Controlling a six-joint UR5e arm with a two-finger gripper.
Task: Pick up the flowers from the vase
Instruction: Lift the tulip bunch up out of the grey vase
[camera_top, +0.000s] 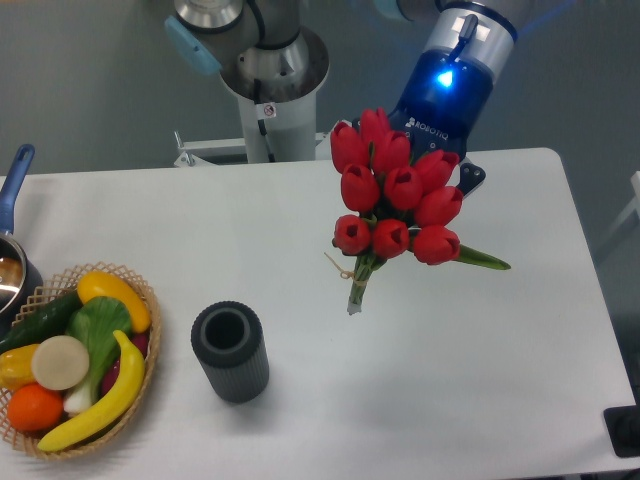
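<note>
The flowers, a bunch of red tulip buds with green stems tied with twine, are out of the vase and held up over the table's middle right. My gripper reaches in from the upper right behind the buds. Its fingers are mostly hidden by the buds, and it is shut on the bunch. The stem ends point down and to the left. The vase, a dark grey ribbed cylinder, stands upright and empty near the front of the table, to the lower left of the flowers and well apart from them.
A wicker basket with toy fruit and vegetables sits at the front left corner. A pot with a blue handle is at the left edge. The robot's base stands behind the table's far edge.
</note>
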